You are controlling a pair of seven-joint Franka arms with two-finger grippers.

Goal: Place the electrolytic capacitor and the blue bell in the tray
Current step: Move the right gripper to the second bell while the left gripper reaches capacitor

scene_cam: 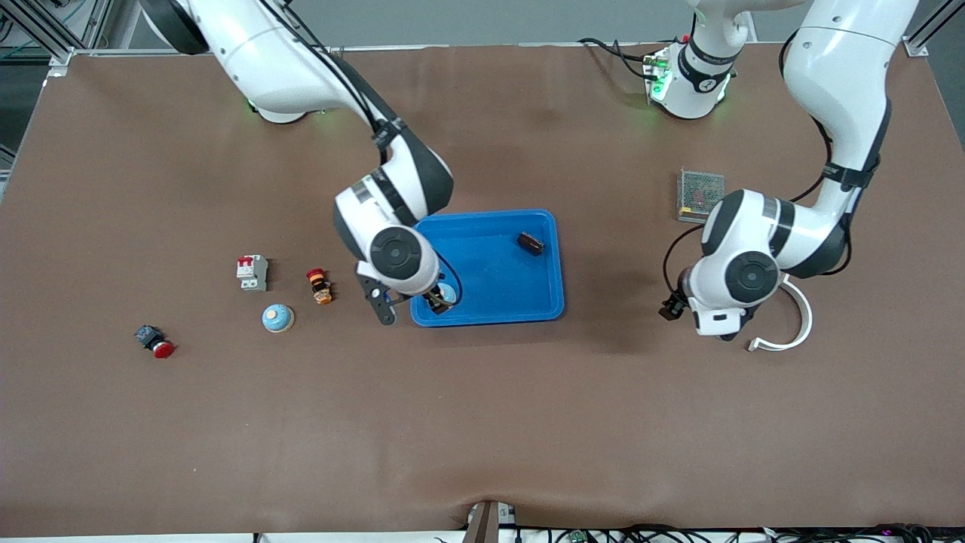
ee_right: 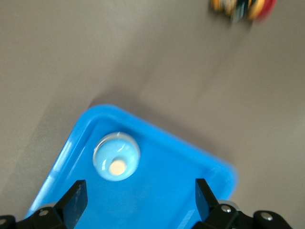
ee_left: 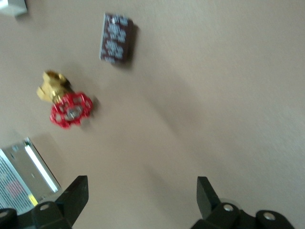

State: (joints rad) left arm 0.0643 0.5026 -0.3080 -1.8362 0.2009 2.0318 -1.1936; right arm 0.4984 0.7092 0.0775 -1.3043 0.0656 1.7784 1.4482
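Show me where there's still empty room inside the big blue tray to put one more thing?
The bright blue shallow plastic tray is bare through its middle, between the small dark capacitor and the round light-blue bell. The bell's corner is crowded: the right end effector hangs open over it.

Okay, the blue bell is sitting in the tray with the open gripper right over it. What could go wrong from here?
1. The blue bell lies close to the tray corner rim, under the open right gripper; a finger might clip the bell or the rim when lifting away.
2. A second bell sits on the table toward the right arm's end and could be grabbed needlessly.
The left gripper waits open over the table.
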